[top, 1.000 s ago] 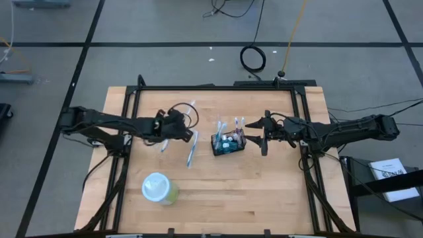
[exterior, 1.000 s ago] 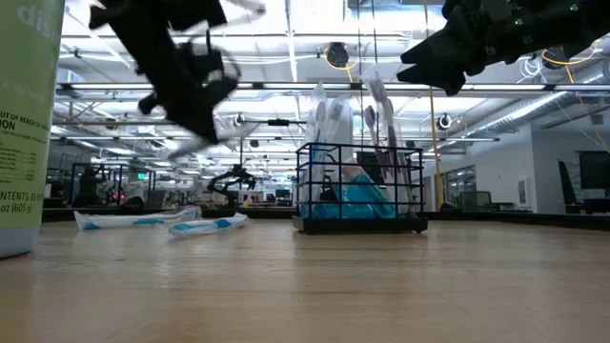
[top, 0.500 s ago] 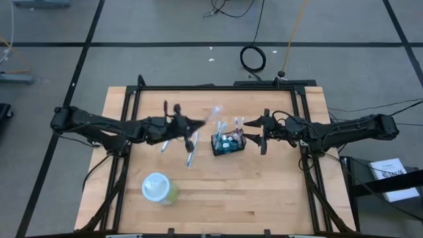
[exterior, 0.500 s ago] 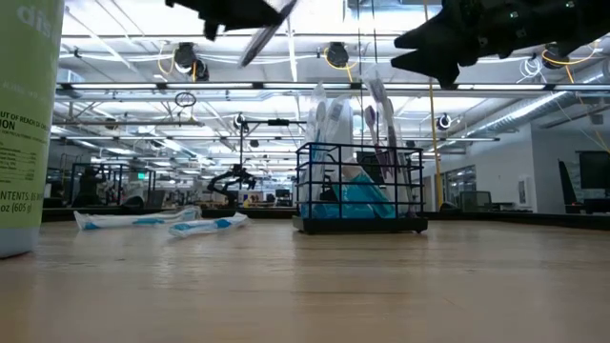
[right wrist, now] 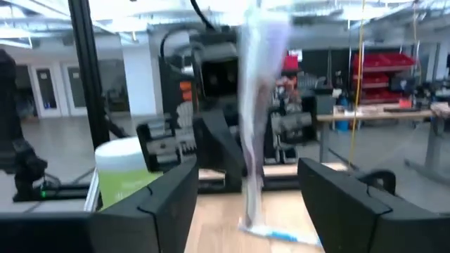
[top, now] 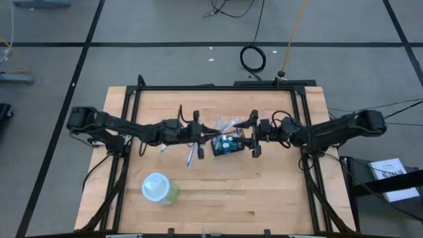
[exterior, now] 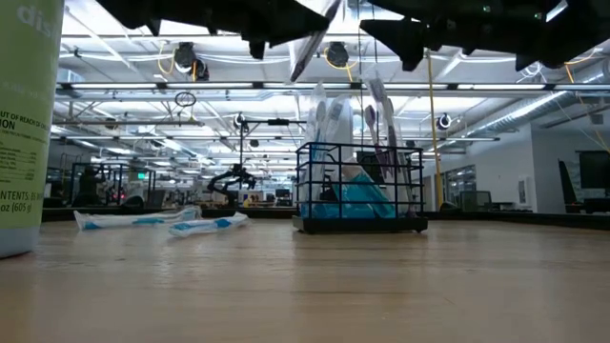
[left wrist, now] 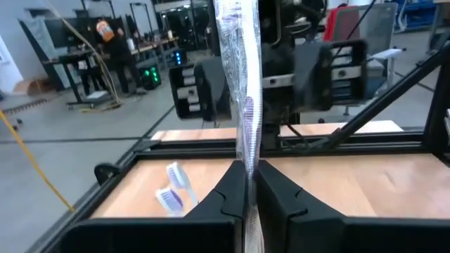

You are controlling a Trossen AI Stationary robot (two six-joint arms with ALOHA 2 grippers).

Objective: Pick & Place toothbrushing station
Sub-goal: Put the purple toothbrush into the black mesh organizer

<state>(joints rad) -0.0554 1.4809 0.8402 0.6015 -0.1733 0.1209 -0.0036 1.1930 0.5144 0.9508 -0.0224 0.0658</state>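
Observation:
The toothbrushing station, a black wire caddy [top: 228, 144] [exterior: 360, 186], rests on its base at the table's middle with several wrapped brushes standing in it. My left gripper [top: 200, 134] [left wrist: 249, 186] hovers level just left of it, shut on a wrapped toothbrush [left wrist: 242, 91] [exterior: 313, 43]. My right gripper [top: 254, 136] [right wrist: 246, 184] hovers open just right of the caddy, facing the left one. The held brush stands in line with the gap between its fingers, apart from them. My left gripper pinches the wrapped toothbrush between its two fingers at the wrapper's lower part [left wrist: 247, 158]. The fingers come level from the table's left and lie across the brush. The brush is lifted clear and slants up above the caddy.
Two wrapped toothbrushes [top: 190, 156] [exterior: 143, 220] lie flat on the table left of the caddy. A pale-green lidded canister stands near the front left. A black frame [top: 218, 88] runs round the table.
My left gripper has risen and gone toward the table's right, tipping from pointing down to level, with the wrapped toothbrush swung up over the caddy. My right gripper has moved toward the table's left, closer to the caddy.

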